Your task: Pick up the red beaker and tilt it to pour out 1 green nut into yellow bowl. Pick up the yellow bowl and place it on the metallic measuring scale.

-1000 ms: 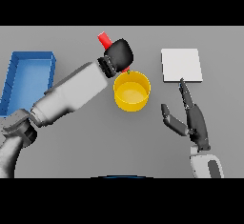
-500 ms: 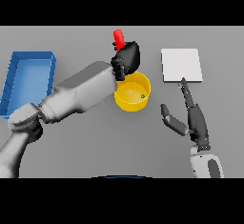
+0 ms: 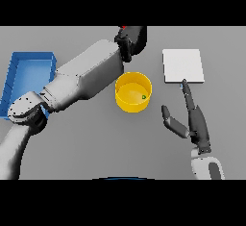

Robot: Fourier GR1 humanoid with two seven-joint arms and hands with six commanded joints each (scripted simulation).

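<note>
My left hand (image 3: 133, 39) is shut on the red beaker (image 3: 124, 28) at the far edge of the view, beyond the yellow bowl (image 3: 133, 92). Only a sliver of red shows above the hand. A small green nut (image 3: 143, 96) lies inside the bowl at its right side. The metallic measuring scale (image 3: 183, 65) is a pale square plate to the right of the bowl. My right hand (image 3: 192, 117) is open, fingers straight, on the near right just in front of the scale.
A blue tray (image 3: 26, 78) stands at the left edge of the table. My left forearm (image 3: 86, 76) crosses the table from the tray toward the bowl's far left.
My left hand has carried the red beaker up and away from above the bowl toward the far side. A green nut now lies in the bowl. The right hand has stayed put.
</note>
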